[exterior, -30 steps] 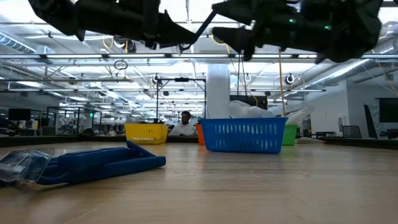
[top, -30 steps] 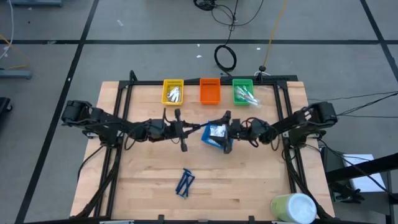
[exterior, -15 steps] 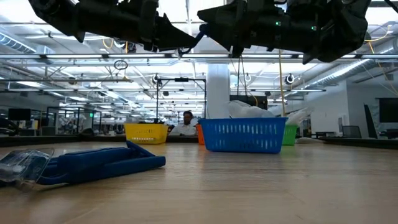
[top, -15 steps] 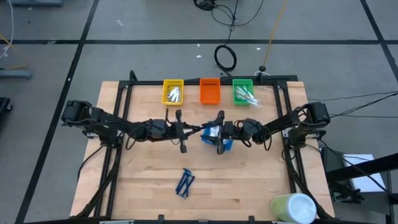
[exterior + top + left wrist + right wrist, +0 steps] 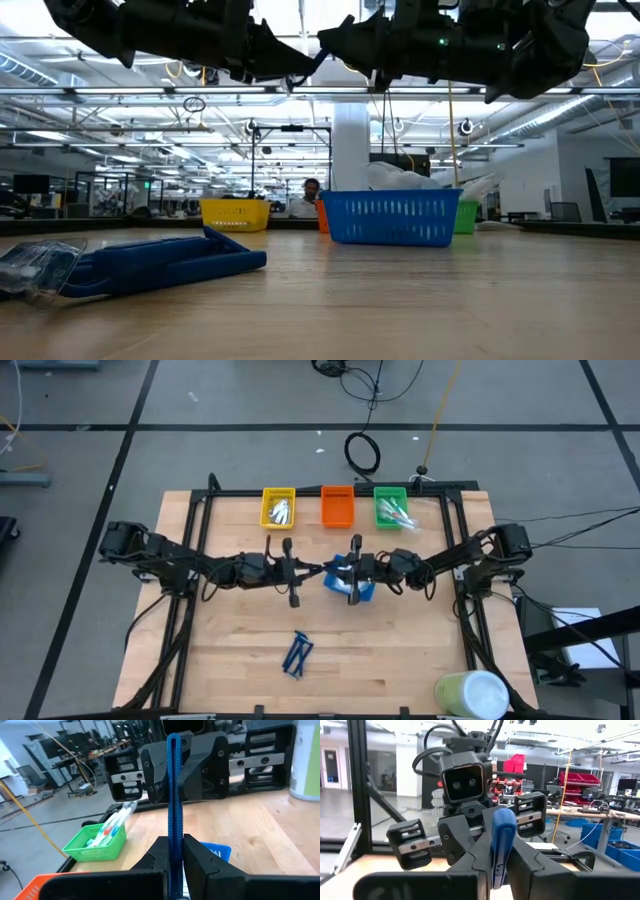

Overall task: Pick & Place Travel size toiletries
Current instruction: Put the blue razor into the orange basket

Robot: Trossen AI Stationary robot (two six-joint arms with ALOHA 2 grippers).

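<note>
A dark blue razor (image 5: 321, 567) hangs at a slant above the table's middle, between my two grippers. My left gripper (image 5: 305, 569) is shut on its left end, and my right gripper (image 5: 340, 570) is shut on its right end. In the left wrist view the razor (image 5: 173, 795) runs straight out from my fingers to the right gripper (image 5: 175, 767). The blue tray (image 5: 364, 591) stands below the right gripper with white sachets in it. More dark blue razors (image 5: 297, 653) lie flat on the table nearer the front edge. My left gripper pinches the razor's left end (image 5: 173, 851) between its two fingers. The fingers come level from the table's left and lie along the razor. The razor slants up to the right, clear of the table. My right gripper pinches the razor's wide rounded right end (image 5: 503, 831) between its two fingers. The fingers come level from the table's right and lie along the razor. The razor is lifted clear, above the blue tray's left edge.
A yellow tray (image 5: 278, 507), an orange tray (image 5: 338, 506) and a green tray (image 5: 391, 508) holding sticks stand in a row at the far edge. A big pale green cylinder (image 5: 470, 694) stands at the near right corner. A clear packet (image 5: 35, 265) lies beside the loose razors.
My right gripper has gone a little toward the table's left, up to the razor that the left gripper holds out. It has shut on the razor's free end. The razor has stayed slanted and in place.
</note>
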